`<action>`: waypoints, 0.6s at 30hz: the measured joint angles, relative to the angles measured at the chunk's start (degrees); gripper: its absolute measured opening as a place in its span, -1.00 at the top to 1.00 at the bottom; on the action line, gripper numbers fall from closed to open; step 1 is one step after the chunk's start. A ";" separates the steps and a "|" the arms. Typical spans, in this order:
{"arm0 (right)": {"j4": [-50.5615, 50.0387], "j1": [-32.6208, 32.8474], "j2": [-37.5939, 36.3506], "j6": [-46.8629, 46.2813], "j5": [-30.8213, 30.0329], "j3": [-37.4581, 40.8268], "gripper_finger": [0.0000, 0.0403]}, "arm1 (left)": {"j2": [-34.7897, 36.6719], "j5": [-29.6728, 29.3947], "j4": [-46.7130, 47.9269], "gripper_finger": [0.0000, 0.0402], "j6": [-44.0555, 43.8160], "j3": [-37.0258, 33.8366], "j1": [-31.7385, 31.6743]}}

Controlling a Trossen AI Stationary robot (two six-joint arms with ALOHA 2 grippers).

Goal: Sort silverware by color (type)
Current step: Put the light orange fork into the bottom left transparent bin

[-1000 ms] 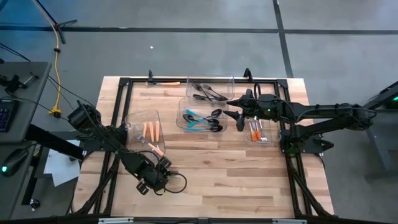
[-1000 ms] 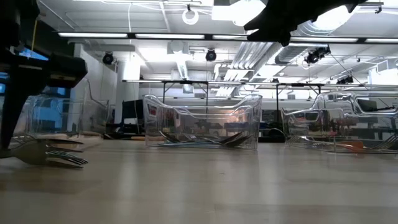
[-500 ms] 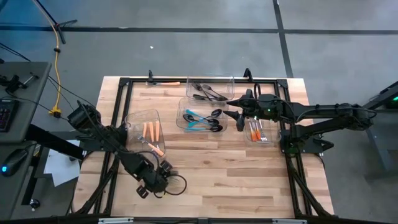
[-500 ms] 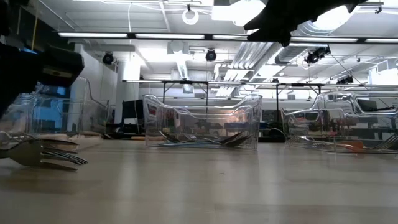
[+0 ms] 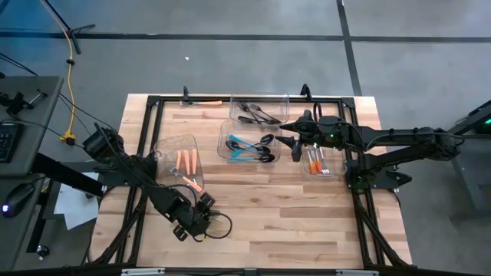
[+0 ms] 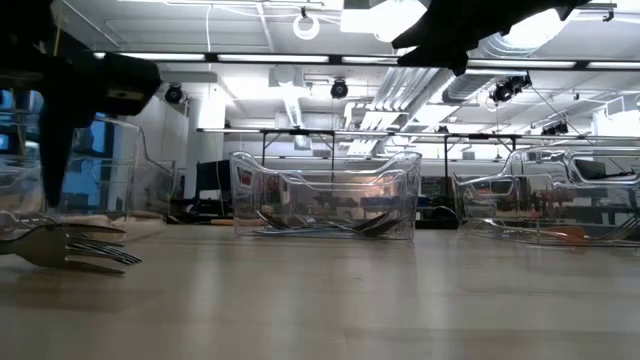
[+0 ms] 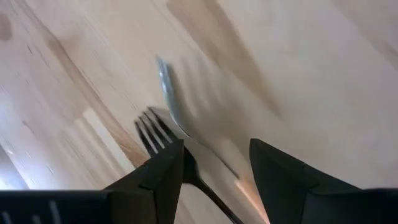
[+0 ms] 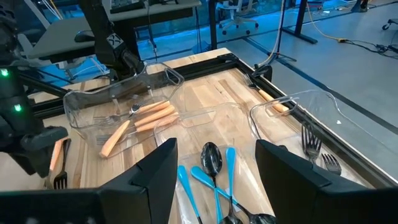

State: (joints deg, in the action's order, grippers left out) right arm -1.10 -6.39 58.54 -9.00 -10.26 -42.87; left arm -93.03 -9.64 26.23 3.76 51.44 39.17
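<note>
One camera looks straight down on the counter (image 5: 253, 215); another sits level at its surface; the right wrist camera looks forward, the left down at the counter, closest.

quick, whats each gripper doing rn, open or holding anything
left gripper: open, empty, above a fork on the table.
right gripper: open, empty, above the bins.

The counter (image 5: 261, 207) is pale wood in jointed planks with visible grain and a smooth, faintly satin face, edged by a matt black metal frame (image 5: 230, 100). The bins (image 8: 124, 102) are clear glossy plastic that catches glints of light. A fork (image 7: 158, 134) has dark tines, beside a shiny metal piece (image 7: 169, 93). The orange handles (image 8: 146, 115) look matt; the teal-blue handles (image 8: 214, 183) and a spoon bowl (image 8: 212, 158) are glossy.
</note>
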 joint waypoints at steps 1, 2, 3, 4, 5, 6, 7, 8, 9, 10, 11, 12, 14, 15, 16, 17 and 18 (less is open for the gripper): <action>0.00 0.02 0.00 -0.02 0.00 0.00 0.00 | -0.37 -0.23 -0.51 0.14 0.84 0.00 -0.39; 0.00 0.02 0.00 -0.05 0.00 0.00 0.00 | -0.59 -0.97 -0.75 0.14 1.63 -0.02 -0.67; 0.00 0.00 0.00 -0.10 0.00 0.00 0.00 | -0.66 -1.90 -0.84 0.14 2.27 -0.06 -0.74; 0.00 0.00 0.00 -0.09 0.00 0.00 0.00 | -0.70 -2.76 -1.34 0.14 2.72 -0.07 -0.90; 0.00 0.01 0.00 -0.09 0.00 0.00 0.00 | -0.72 -2.98 -2.00 0.14 3.36 -0.07 -1.02; 0.00 0.02 0.00 -0.10 0.00 -0.01 0.00 | -0.74 -2.95 -2.38 0.14 4.25 -0.07 -1.14; 0.00 0.00 0.00 -0.11 0.01 -0.01 0.00 | -0.74 -2.70 -2.54 0.14 5.13 -0.07 -1.30; -0.03 0.01 0.00 -0.11 0.01 0.00 0.00 | -0.75 -2.27 -2.69 0.14 5.81 -0.07 -1.35; -0.13 0.02 0.00 -0.13 0.02 0.00 0.00 | -0.77 -1.73 -3.04 0.14 6.43 -0.07 -1.36; -0.17 0.02 0.00 -0.15 0.02 0.00 0.00 | -0.81 -1.24 -3.44 0.14 7.08 -0.07 -1.39; -0.17 0.02 0.00 -0.15 0.02 -0.01 0.00 | -0.81 -1.11 -3.56 0.14 7.45 -0.07 -1.39; -0.19 0.02 0.00 -0.15 0.02 0.00 0.00 | -0.81 -0.93 -3.73 0.14 7.49 -0.07 -1.39; -0.21 0.02 0.00 -0.15 0.03 -0.02 0.00 | -0.81 -0.55 -4.19 0.14 7.47 -0.07 -1.45; -0.26 0.02 0.00 -0.14 0.04 -0.02 0.00 | -0.81 -0.11 -4.32 0.14 7.49 -0.07 -1.63; -0.38 0.02 0.00 -0.12 0.04 -0.02 0.00 | -0.81 0.12 -4.42 0.14 7.51 -0.07 -1.83; -0.44 0.02 0.00 -0.06 0.04 -0.02 0.00 | -0.88 0.12 -4.76 0.14 7.49 -0.08 -2.10; -0.44 0.01 0.00 -0.06 0.04 0.00 0.00 | -1.09 0.14 -5.91 0.14 7.47 -0.29 -2.47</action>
State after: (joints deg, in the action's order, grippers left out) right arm -1.54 -6.38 58.54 -9.06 -10.22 -42.87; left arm -94.12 -9.50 20.32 11.22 51.15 36.71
